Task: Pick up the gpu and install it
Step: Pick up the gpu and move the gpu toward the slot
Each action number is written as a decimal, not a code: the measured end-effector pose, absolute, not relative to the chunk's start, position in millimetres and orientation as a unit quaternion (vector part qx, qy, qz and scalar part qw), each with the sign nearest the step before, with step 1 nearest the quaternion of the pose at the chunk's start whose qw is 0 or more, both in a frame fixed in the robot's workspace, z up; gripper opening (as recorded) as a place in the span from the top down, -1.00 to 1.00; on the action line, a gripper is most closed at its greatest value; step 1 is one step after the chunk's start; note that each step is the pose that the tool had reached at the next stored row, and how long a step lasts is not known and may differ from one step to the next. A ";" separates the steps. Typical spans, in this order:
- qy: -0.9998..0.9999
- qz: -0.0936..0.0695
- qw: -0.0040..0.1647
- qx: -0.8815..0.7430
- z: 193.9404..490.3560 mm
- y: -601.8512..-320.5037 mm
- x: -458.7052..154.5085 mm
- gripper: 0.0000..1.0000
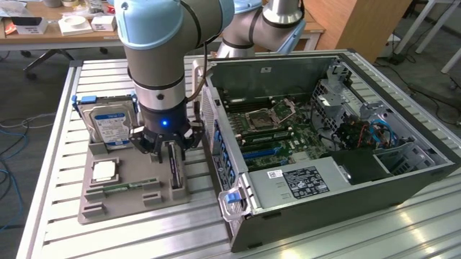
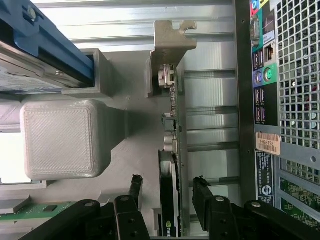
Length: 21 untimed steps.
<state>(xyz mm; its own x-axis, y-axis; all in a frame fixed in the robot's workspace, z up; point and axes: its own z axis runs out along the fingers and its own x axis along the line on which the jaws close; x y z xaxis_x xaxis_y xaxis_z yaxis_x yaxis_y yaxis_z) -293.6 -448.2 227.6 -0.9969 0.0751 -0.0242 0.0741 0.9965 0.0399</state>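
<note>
One gripper hangs low over the grey holder tray, just beside the open computer case. The gpu stands on edge in its slot at the tray's side nearest the case. In the wrist view the gripper straddles the gpu, one finger on each side of the card's edge with a gap showing on both sides, so the jaws are spread and grip nothing. The card's metal bracket is at the end away from the fingers. Also on the tray are a hard drive standing upright, a processor chip and a memory stick. Tray and case sit on a slatted metal table.
</note>
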 end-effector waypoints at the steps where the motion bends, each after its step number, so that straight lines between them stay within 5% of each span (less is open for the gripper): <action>1: 0.999 0.019 0.013 0.037 227.6 -448.2 -293.6 -0.06; 8: 0.999 0.019 0.013 0.037 227.6 -448.2 -293.6 -0.03; 12: 0.999 0.019 0.013 0.037 227.6 -448.2 -293.6 0.34; 21: 0.999 0.019 0.013 0.037 227.6 -448.2 -293.7 0.47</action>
